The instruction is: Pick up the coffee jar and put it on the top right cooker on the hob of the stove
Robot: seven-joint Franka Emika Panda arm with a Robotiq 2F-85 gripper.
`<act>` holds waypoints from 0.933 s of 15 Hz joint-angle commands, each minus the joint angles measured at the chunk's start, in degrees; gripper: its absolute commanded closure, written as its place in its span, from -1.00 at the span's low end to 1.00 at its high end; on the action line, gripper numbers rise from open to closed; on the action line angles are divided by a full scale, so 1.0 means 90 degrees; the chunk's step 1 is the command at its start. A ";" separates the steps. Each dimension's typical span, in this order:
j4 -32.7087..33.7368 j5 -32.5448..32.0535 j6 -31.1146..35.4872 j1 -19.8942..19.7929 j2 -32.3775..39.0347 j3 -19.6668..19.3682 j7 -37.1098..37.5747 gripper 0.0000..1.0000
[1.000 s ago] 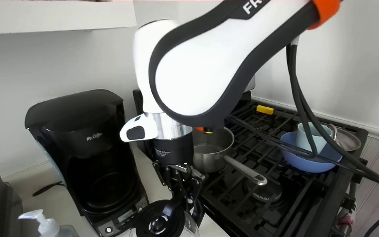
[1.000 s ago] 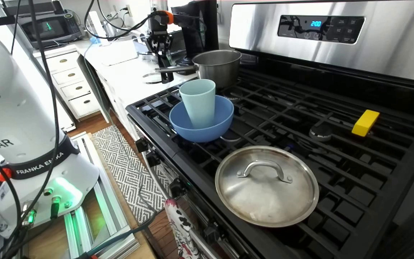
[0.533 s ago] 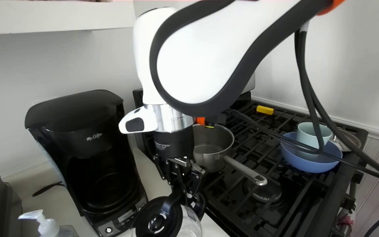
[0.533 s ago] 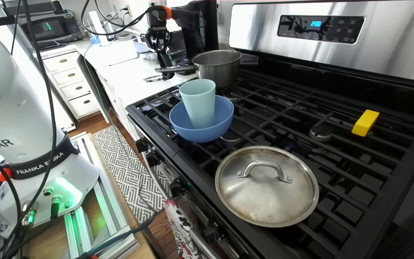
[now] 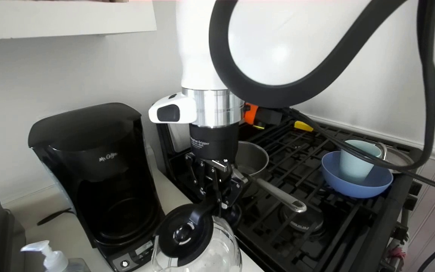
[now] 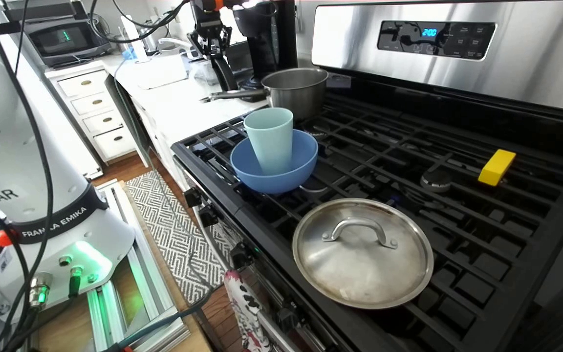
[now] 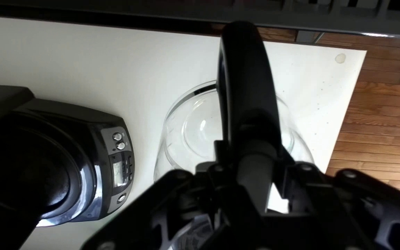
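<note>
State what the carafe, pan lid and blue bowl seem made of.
Carafe: its clear body looks like glass, glossy, with bright highlights. Pan lid: metal, probably steel, satin, with soft grey reflections. Blue bowl: matte, without sharp glints; perhaps plastic or ceramic.

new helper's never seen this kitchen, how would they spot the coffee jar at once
Beside the stove is a pale counter with a black coffee machine. Just in front of the machine, the gripper holds the coffee jar by its black handle. The jar is round, clear glass with a black lid, unlike the steel saucepan on the stove.
</note>
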 commanded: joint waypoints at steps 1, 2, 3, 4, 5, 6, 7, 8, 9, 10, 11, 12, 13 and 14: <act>-0.0555 0.0142 0.0494 -0.0012 -0.0594 -0.0086 0.0185 0.83; -0.0672 0.0271 0.0660 -0.0023 -0.0702 -0.0109 0.0173 0.83; -0.0781 0.0403 0.0844 -0.0031 -0.0802 -0.0141 0.0160 0.83; -0.0876 0.0564 0.0978 -0.0034 -0.0888 -0.0181 0.0127 0.83; -0.0967 0.0779 0.1092 -0.0033 -0.0966 -0.0228 0.0064 0.83; -0.1044 0.1020 0.1156 -0.0030 -0.1041 -0.0289 -0.0003 0.83; -0.1127 0.1242 0.1200 -0.0022 -0.1119 -0.0350 -0.0057 0.83; -0.1192 0.1511 0.1178 -0.0010 -0.1216 -0.0421 -0.0176 0.83; -0.1232 0.1707 0.1040 -0.0007 -0.1299 -0.0498 -0.0233 0.83; -0.1298 0.1863 0.0974 0.0006 -0.1382 -0.0566 -0.0288 0.83; -0.1407 0.1987 0.0988 0.0008 -0.1498 -0.0638 -0.0314 0.83; -0.1532 0.2103 0.1048 0.0010 -0.1634 -0.0714 -0.0325 0.83; -0.1653 0.2197 0.1098 0.0014 -0.1767 -0.0788 -0.0310 0.83; -0.1760 0.2254 0.1108 0.0017 -0.1909 -0.0865 -0.0275 0.83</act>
